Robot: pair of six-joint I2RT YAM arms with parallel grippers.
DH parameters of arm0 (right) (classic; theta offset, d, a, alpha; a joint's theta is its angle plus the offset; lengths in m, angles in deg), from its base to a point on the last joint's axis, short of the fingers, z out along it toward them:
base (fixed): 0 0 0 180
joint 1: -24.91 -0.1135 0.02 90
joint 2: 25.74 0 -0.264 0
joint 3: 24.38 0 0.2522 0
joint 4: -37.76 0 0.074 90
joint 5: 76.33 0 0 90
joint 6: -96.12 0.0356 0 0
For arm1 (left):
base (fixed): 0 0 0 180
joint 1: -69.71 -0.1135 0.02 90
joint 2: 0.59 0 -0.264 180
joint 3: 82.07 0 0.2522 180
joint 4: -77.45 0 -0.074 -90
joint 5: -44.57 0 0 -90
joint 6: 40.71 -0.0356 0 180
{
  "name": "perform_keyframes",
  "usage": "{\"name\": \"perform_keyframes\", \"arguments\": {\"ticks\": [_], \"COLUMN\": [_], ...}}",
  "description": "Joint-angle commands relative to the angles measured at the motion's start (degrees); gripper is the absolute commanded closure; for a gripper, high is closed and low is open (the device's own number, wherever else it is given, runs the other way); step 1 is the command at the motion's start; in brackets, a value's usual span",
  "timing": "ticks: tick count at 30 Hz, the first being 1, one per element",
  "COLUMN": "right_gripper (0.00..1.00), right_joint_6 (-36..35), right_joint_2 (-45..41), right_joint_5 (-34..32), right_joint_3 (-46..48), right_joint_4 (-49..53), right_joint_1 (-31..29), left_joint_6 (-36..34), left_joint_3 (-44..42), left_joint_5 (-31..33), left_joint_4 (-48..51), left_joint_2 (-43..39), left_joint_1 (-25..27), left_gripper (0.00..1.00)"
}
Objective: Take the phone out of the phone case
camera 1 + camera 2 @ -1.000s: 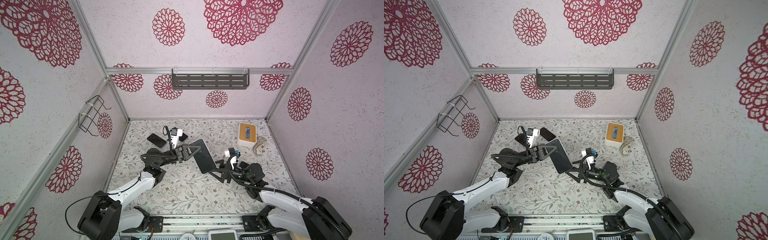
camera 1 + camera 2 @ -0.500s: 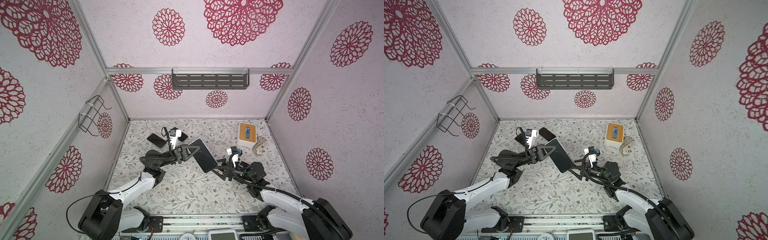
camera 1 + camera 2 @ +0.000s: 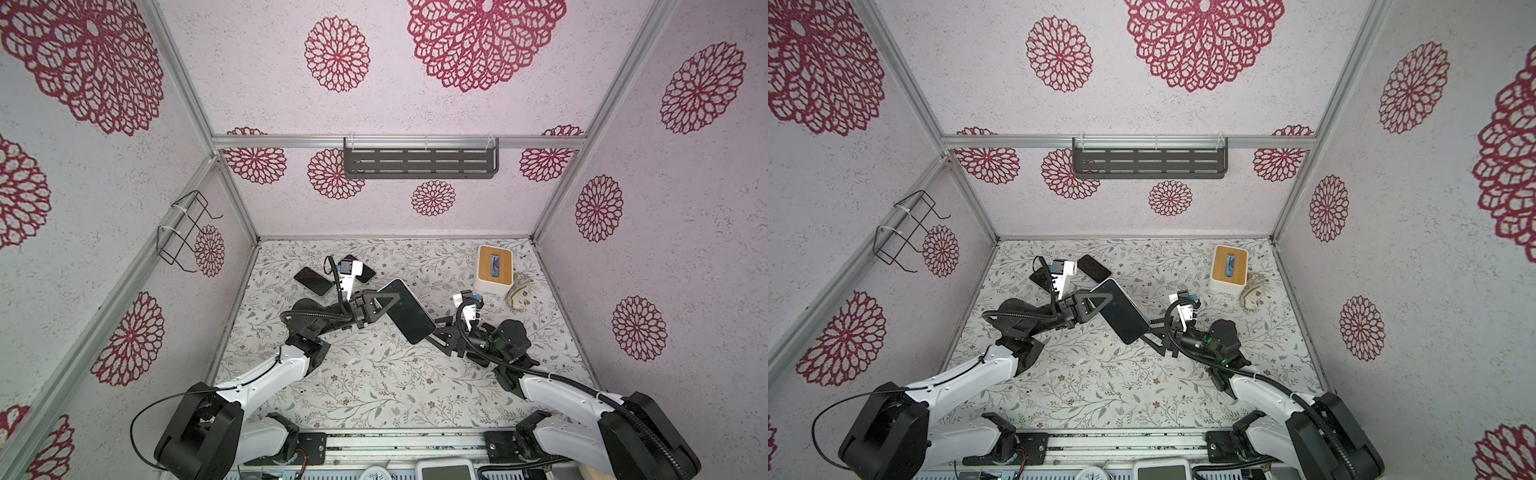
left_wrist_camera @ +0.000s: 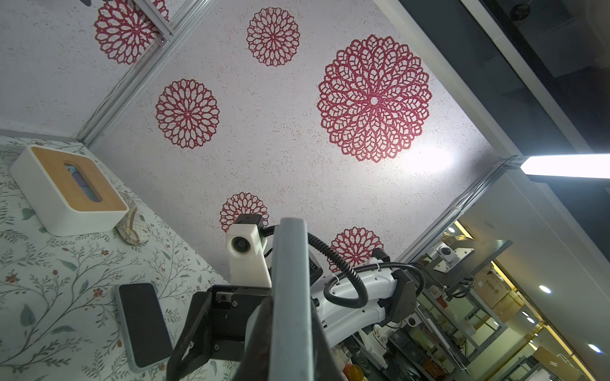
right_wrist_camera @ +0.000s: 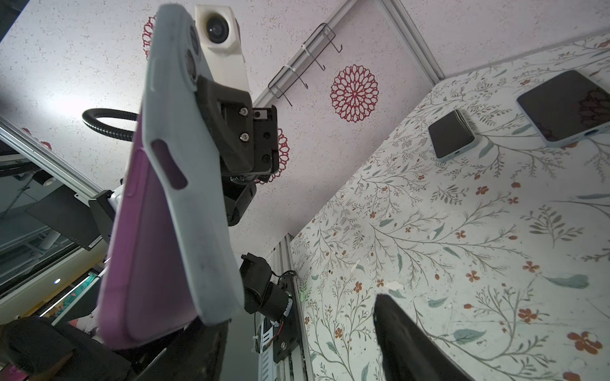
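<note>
Phone: we see the purple phone (image 5: 142, 237) held up off the table, tilted, with its dark screen (image 3: 409, 311) facing up. In both top views it is well to the left of the white box (image 3: 490, 289).
Case: the grey case (image 5: 201, 231) is still on the back of the phone. At the low end it stands well away, and much of the purple back shows in the gap.
Left pincer (image 3: 390, 300): it is clenched on the top end of the phone and case, by the camera holes.
Right pincer (image 3: 436, 334): its jaws stand wide apart and grasp nothing. The low end of the phone sits between them, well apart from one finger (image 5: 406, 339).
Hard to see: the other finger is a dark blur at the picture's edge, so we cannot tell if it touches the phone.
Box: the white box has a wood lid with a slot. Something blue shows in the slot, but we cannot tell what it is.
Other phones (image 3: 314, 281): two lie flat on the table, farther left of the white box than the held phone. The left arm's camera hides part of one.
Pale lump (image 3: 519, 293): it lies just beside the white box.
</note>
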Motion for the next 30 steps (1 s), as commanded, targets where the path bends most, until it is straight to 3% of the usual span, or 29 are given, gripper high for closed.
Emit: {"name": "perform_keyframes", "arguments": {"ticks": [1, 10, 18, 21, 25, 27, 30], "right_gripper": [0.28, 0.35, 0.49, 0.55, 0.55, 0.51, 0.48], "right_joint_6": [2.5, 3.6, 7.3, 8.6, 8.4, 6.4, 0.5], "right_joint_2": [-0.7, 0.4, 1.9, 2.4, 1.0, -1.6, -7.6], "right_joint_5": [-6.4, -5.1, -2.8, -1.9, -1.7, -3.0, -6.4], "right_joint_3": [-6.8, -6.7, -4.4, -2.6, 0.9, 2.4, 2.3], "right_joint_4": [-8.8, -11.1, -16.3, -16.8, -16.4, -13.5, 1.3], "right_joint_1": [1.7, 1.8, 1.7, 1.5, 1.5, 1.8, 1.9], "left_joint_6": [-3.5, -4.4, -2.0, 0.5, 5.2, 7.1, 9.1], "left_joint_3": [-1.4, -1.0, -0.2, 0.3, 0.3, 0.1, 0.0], "left_joint_5": [-11.0, -10.9, -10.9, -11.6, -12.6, -13.0, -13.6], "left_joint_4": [12.2, 13.6, 10.2, 6.6, -1.3, -4.7, -7.1], "left_joint_2": [-0.3, 1.2, 4.0, 6.2, 9.6, 10.7, 11.6], "left_joint_1": [1.7, 1.7, 1.0, 0.5, 0.5, 0.3, -0.5], "left_gripper": [1.00, 1.00, 1.00, 1.00, 1.00, 1.00, 1.00]}}
